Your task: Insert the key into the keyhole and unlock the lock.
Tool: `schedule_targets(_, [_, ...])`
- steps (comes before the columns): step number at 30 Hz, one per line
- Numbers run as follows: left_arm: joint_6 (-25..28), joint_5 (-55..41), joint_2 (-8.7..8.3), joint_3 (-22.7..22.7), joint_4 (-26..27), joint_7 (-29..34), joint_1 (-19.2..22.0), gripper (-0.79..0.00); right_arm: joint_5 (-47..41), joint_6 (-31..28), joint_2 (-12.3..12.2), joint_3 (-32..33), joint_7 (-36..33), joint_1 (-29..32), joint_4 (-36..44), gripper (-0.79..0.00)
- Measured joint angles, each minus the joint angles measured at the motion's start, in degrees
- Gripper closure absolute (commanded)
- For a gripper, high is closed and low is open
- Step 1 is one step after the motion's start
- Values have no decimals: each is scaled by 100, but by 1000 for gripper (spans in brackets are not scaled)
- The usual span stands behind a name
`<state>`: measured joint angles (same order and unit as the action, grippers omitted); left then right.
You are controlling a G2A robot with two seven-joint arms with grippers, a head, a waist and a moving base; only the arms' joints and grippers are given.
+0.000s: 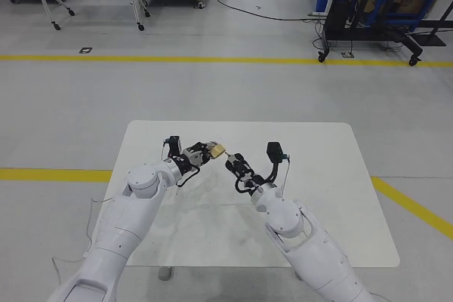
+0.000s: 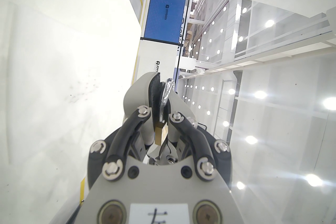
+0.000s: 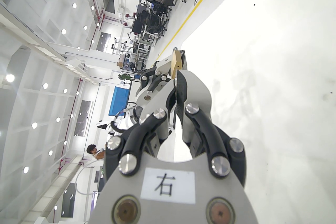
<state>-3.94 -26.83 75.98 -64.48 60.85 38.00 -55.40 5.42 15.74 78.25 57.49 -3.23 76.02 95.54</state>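
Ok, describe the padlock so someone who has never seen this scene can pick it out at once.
Look at the white table, over which the two white arms meet tip to tip. The left claw is shut on the padlock, held in the air facing the right claw. It is the one brass-yellow thing there, a small block among white and black robot parts.

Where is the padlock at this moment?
In the top view the padlock is above the far half of the table, clamped in the left end effector, with the right end effector close beside it.
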Motion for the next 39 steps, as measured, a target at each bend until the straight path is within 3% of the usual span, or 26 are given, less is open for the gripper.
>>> schedule_targets(24, [-42,-1,2,-18,29,53,-28,0,-30,-41,168,-185,222,-143,-262,0])
schedule_targets(39, [-365,-346,32,-59,-86,53,21,0,196,12,279,-286,712,-123,-341,0])
